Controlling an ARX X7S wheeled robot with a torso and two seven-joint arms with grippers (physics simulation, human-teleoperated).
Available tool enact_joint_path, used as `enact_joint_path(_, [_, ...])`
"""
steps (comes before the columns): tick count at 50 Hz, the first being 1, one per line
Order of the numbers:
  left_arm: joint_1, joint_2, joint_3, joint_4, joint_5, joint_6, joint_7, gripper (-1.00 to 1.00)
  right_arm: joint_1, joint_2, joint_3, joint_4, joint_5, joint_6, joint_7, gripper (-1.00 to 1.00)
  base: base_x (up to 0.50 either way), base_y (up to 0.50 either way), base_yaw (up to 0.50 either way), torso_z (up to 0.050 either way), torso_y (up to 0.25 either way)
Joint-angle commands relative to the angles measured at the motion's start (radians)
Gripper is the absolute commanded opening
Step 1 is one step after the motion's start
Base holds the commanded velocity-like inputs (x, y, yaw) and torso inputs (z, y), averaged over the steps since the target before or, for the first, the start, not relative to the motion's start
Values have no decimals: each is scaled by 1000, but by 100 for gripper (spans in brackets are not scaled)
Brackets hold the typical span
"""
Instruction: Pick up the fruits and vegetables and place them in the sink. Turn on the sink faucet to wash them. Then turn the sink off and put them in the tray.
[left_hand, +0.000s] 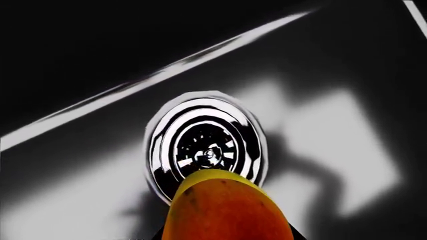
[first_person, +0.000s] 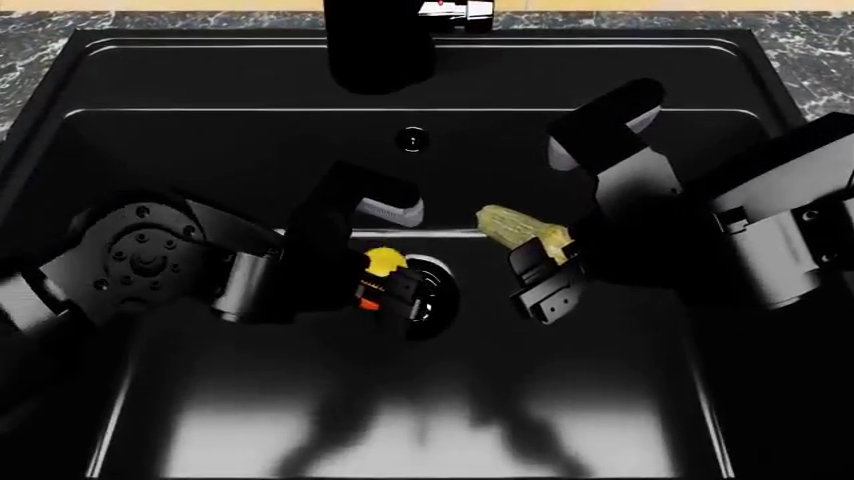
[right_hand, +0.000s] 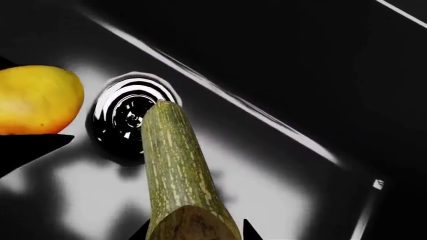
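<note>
1. Here, the large rectangular glossy black sink (first_person: 747, 60) enclosed both grippers and both pieces of produce; its round metal drain (first_person: 430, 292) sat near the middle of the floor, with a small overflow hole (first_person: 412, 139) on the rear wall.
2. The left gripper (first_person: 380, 285) was closed on the small oval yellow-orange mango (first_person: 383, 263), held just above the drain's edge.
3. The right gripper (first_person: 545, 272) clasped the elongated pale green-tan squash (first_person: 521, 228) by its thicker end, its narrow tip pointing toward the drain.
4. The tall slim black faucet (first_person: 380, 45) stood at the rear rim.
5. Mango and squash were near each other but apart.
</note>
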Motion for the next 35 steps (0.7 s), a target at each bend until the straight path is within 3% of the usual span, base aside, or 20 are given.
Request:
enact_joint_path(1, [21,42,22,-33,12,-4,35,-100,18,3,18,-3,-29,-1,-12,-100,0,0,0,0,0])
enact_joint_path(33, [77,69,49,-58,46,8,90,-100,13,20,14,-17,-25,-19,-19,-100,0,0,0,1,2])
enact_joint_path(34, [76,69,49,-59,46,9,91,100,13,20,14,-18,-25,-19,-20,-100,0,0,0,0,0])
enact_joint_path(35, [76,68,48,-60,45,9,91,100,13,20,13,-18,-25,-19,-20,-100,0,0,0,0,0])
